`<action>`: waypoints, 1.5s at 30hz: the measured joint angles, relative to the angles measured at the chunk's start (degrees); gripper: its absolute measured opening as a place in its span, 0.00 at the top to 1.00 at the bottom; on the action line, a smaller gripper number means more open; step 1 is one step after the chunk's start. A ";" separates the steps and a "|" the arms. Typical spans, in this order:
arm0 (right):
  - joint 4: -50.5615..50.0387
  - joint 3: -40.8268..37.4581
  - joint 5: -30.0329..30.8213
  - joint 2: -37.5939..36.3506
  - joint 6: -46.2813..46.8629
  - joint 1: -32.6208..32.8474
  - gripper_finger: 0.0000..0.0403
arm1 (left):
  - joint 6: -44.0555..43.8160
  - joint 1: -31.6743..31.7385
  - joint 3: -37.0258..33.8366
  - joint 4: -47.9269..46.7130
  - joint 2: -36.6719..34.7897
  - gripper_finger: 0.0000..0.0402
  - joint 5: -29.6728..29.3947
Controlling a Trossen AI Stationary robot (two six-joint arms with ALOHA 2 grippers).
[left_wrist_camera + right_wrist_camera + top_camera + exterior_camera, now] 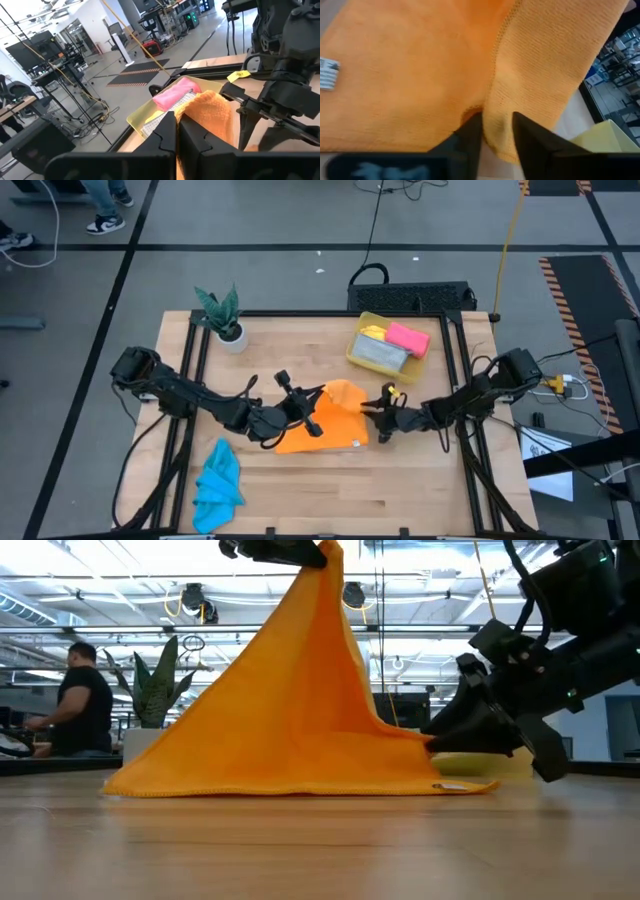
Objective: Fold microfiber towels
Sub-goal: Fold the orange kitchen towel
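You are mid-fold on the orange towel (325,428), which sits at the middle of the table (420,490): one corner of it is lifted high while the rest still drapes down to the wood, making a tent shape in the low view. Your left gripper (312,402) has its fingers (167,131) pressed tight together on that raised corner, so the cloth hangs from it. Your right gripper (377,412) is down at table level on the towel's far edge; its two fingers (470,131) straddle a ridge of orange fabric and stand partway closed, and it looks as if they are closing on the cloth, though you cannot yet call it a firm hold. The next move, as I judge it, calls for you to secure that right-hand pinch first, then lift the towel by both held corners and stretch it out toward the front, keeping both edges lined up and the cloth taut enough not to bunch. Watch the white label (327,73) near the hem as a guide to which side faces up. The blue towel (217,484) lies crumpled near the table's front-left edge, well apart from the work, not yet folded. The yellow plastic bin (362,346) stands at the back right and holds the pink towel (408,337), the grey towel (380,354) and a bit of the yellow towel (373,331) showing behind them. A potted plant (225,317) stands at the back left, clear of both arms
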 joint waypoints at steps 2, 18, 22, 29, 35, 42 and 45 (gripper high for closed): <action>-0.26 0.00 0.02 0.00 -0.20 -0.32 0.84 | 0.00 0.00 0.00 0.01 0.00 0.97 0.02; -2.32 -0.02 21.41 -9.07 -5.86 9.38 0.99 | 11.08 -5.92 0.00 8.67 0.00 0.95 0.20; 0.09 0.16 23.87 -16.84 -9.61 15.72 0.99 | 15.89 -9.74 0.00 13.49 0.00 0.97 0.19; 0.67 5.13 15.57 -27.86 -12.14 29.33 1.00 | 17.11 -17.49 3.24 16.86 0.00 0.97 5.86; 0.73 11.77 -9.28 -30.95 -4.70 37.00 1.00 | 15.55 -23.41 10.10 15.04 0.00 0.99 17.34; -0.05 16.87 -6.97 -32.27 -5.02 39.09 1.00 | 16.63 -23.66 13.06 9.55 -0.04 0.99 8.11; -0.90 15.98 10.70 -33.21 -9.39 37.46 1.00 | 12.14 -20.33 13.07 0.93 -0.04 0.97 3.42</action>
